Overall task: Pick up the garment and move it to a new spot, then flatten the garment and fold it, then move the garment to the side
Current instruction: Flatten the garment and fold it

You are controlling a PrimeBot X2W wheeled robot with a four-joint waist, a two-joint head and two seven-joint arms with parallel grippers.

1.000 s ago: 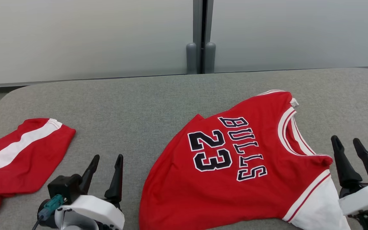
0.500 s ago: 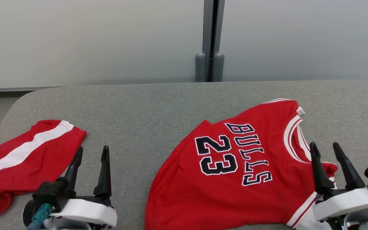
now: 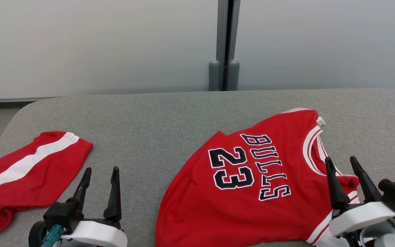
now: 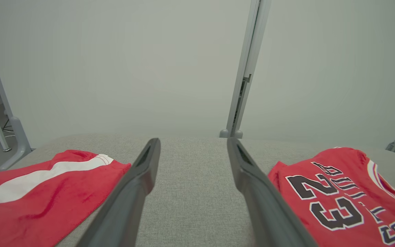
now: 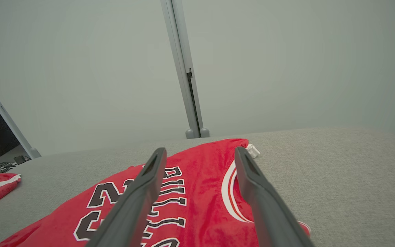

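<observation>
Left hand (image 3: 101, 169) spread wide, holding nothing, over the grey worktop (image 3: 166, 116) between red shorts (image 3: 29, 171) and red jersey (image 3: 245, 192). Right hand (image 3: 340, 159) likewise spread, empty, over the jersey's collar.

Red jersey (image 3: 252, 185) with black-and-white lettering; red shorts (image 3: 22, 175), white stripe; grey table (image 3: 156, 116).

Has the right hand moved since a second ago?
Yes. Judged against the jersey, the right hand has slid to the robot's left, from beside the collar to over it.
</observation>
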